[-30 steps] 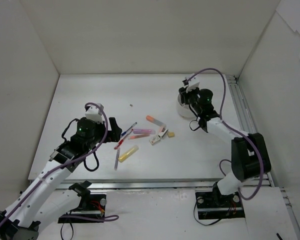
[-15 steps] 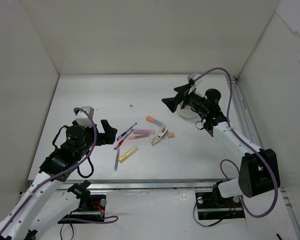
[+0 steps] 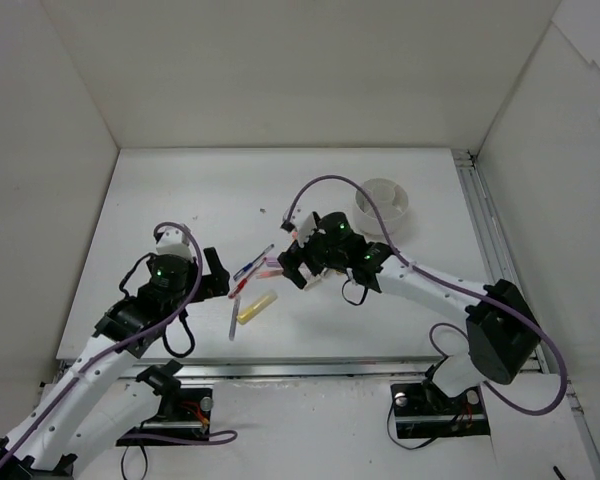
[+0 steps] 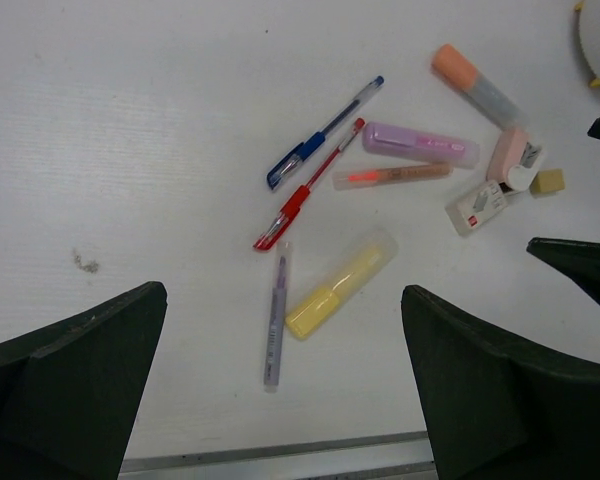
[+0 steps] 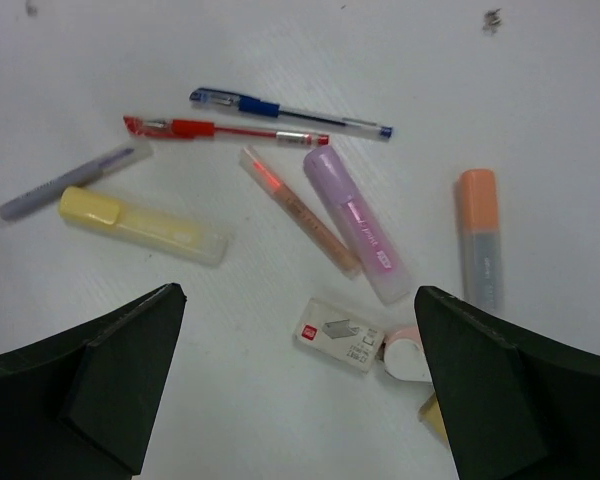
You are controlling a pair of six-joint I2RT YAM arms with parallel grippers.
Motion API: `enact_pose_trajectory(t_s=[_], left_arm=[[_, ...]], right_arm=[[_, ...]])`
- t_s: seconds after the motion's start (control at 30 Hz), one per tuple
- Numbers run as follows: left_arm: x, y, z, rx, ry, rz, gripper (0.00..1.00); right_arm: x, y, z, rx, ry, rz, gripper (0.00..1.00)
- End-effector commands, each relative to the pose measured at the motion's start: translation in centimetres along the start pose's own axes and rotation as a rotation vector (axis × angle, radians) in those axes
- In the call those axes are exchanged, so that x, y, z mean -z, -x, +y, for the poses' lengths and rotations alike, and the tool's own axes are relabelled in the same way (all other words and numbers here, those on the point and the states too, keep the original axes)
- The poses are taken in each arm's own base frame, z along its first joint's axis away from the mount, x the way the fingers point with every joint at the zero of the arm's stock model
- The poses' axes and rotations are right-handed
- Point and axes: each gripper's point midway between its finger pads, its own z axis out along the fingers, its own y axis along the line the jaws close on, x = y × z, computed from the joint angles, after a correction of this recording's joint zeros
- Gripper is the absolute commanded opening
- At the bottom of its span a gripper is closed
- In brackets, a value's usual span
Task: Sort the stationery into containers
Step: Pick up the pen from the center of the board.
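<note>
The stationery lies in a loose cluster mid-table: blue pen (image 4: 325, 131), red pen (image 4: 305, 193), purple pen (image 4: 276, 330), yellow marker (image 4: 340, 283), pink marker (image 5: 360, 222), thin orange marker (image 5: 300, 210), orange-capped marker (image 5: 478, 240), small white box (image 5: 340, 335), pink-white block (image 5: 408, 352) and tan block (image 4: 550, 181). My left gripper (image 4: 284, 290) hangs open over the cluster's near-left end (image 3: 223, 275). My right gripper (image 5: 300, 291) hangs open above the white box (image 3: 296, 266). Neither holds anything. The white compartmented dish (image 3: 383, 205) stands at the back right.
White walls enclose the table on three sides. A metal rail (image 3: 480, 215) runs along the right edge and another along the near edge (image 4: 280, 462). The right arm stretches across from the right, its cable (image 3: 330, 182) looping above the cluster.
The right gripper left the dish, opened, and swung left over the stationery cluster. The left arm shifted slightly and stays open.
</note>
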Motion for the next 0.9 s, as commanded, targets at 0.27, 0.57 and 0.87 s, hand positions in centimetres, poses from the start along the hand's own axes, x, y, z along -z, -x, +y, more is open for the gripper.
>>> enact_pose_trajectory(t_s=[0.27,0.57,0.87], left_arm=[[1.2,-1.7,2.6,0.12,0.1,0.0,1.0],[1.3,-2.2,2.8,0.119,0.077,-0.014,1.0],[1.2,-1.7,2.6,0.108,0.064,-0.042,1.0]], right_arm=[[-6.7,-2.7,4.9,0.258,0.179,0.205,0.98],[-9.7,-3.9,4.0,0.267,0.163,0.263,0.93],[-11.2,-4.7,2.5,0.181,0.185,0.276,0.84]])
